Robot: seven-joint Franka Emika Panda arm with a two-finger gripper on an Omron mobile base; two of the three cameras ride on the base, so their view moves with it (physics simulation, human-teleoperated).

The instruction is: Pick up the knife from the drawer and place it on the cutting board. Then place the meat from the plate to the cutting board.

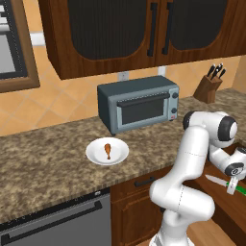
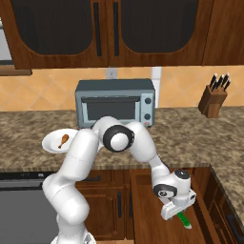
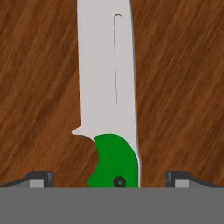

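step: first half of task, the knife pick; judged at pre-grasp, nothing lifted yet.
gripper [image 3: 109, 178]: down inside the drawer [image 2: 147, 209], over the green handle; fingertips [image 3: 41, 178] stand well apart on either side of the handle with gaps on both sides, so spread wide and holding nothing.
knife [image 3: 107, 96]: lies flat on the drawer's wooden floor, blade running away from the hand, handle centred between the tips. In the left base view the blade pokes out beside the wrist.
meat [image 1: 108, 150]: drumstick sits on the plate [image 1: 94, 156], on the counter in front of the toaster oven [image 1: 139, 103]; untouched.
cutting board: can't place it in these views.
next: likely settle a touch lower if needed, close on the handle, lift straight up clear of the drawer walls.
risk: thin handle, flat on wood; a shallow pinch could slip or tilt the blade.
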